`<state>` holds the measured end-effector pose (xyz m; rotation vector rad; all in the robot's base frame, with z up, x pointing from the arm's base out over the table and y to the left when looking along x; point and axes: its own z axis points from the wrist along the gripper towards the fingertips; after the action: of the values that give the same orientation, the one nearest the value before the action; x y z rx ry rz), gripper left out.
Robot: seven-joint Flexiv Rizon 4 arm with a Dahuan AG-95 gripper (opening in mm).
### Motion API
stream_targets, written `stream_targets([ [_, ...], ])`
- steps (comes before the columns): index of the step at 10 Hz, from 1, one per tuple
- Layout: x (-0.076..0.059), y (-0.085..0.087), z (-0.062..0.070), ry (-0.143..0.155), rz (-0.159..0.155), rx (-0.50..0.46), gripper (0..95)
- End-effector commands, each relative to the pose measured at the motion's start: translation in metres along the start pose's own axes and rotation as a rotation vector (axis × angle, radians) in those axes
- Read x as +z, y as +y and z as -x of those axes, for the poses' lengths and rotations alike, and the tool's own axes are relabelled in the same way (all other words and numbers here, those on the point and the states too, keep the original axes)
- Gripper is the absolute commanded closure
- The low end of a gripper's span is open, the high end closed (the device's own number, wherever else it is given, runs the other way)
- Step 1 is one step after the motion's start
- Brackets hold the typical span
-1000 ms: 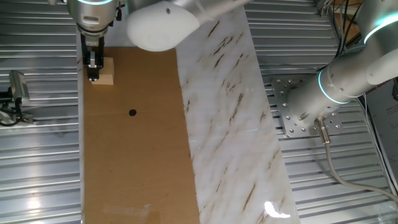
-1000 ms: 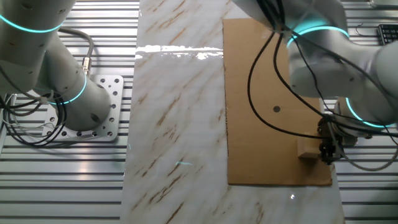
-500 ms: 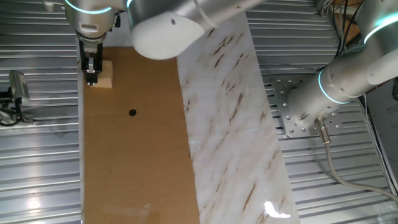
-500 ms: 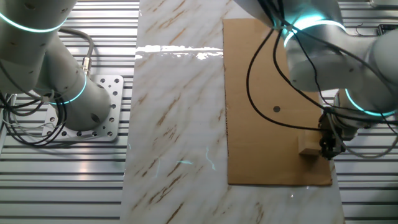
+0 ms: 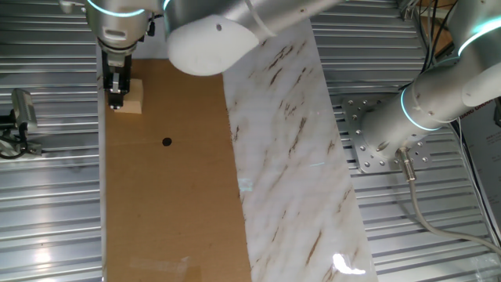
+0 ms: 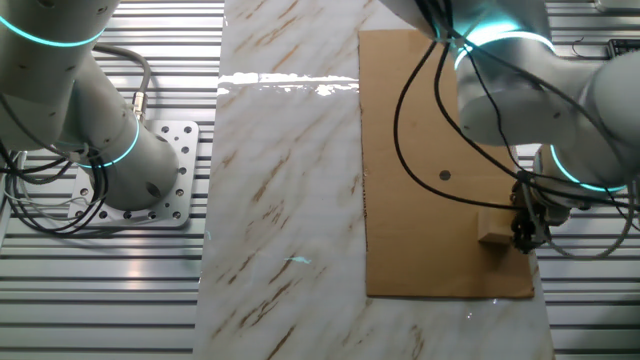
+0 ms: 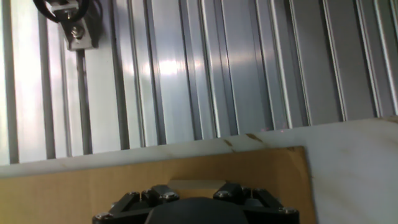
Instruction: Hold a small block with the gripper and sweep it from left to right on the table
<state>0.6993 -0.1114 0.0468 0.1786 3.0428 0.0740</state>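
The small block [image 5: 133, 95], a pale tan wooden cube, sits at the far left corner of the table's brown board [image 5: 172, 204]. My gripper [image 5: 116, 91] comes straight down on it, its narrow black fingers shut on the block's left part. From the other side the block [image 6: 492, 232] shows beside the gripper [image 6: 522, 232], near the board's right edge. In the hand view the block's top [image 7: 196, 184] peeks out between the black finger bases of the gripper [image 7: 196, 199]; the fingertips are hidden.
A black dot [image 5: 166, 142] marks the board a little way from the block. A white brown-veined marble strip [image 5: 290, 157] lies along the board. A second white arm [image 5: 438, 94] stands on a bolted plate [image 5: 376, 141]. Ribbed metal [image 7: 217, 68] surrounds everything; a small fixture [image 5: 22, 117] sits at the left.
The gripper and the block have slid together a short way along the board's edge, nearer the black dot's level. The arm above has swung slightly. The second arm is still.
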Motion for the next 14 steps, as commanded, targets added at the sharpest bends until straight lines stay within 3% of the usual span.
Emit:
stream_targets([
  [1,0.008,0.003,0.000,-0.007,-0.028,0.001,95.0],
  [3,0.008,0.005,0.000,-0.009,-0.041,-0.001,95.0],
  [6,0.007,0.007,0.000,-0.021,-0.014,0.009,95.0],
  [10,0.006,0.013,-0.001,-0.015,-0.005,0.025,95.0],
  [13,0.007,0.018,-0.002,-0.021,-0.050,0.020,95.0],
  [14,0.007,0.019,-0.002,-0.025,-0.008,0.036,95.0],
])
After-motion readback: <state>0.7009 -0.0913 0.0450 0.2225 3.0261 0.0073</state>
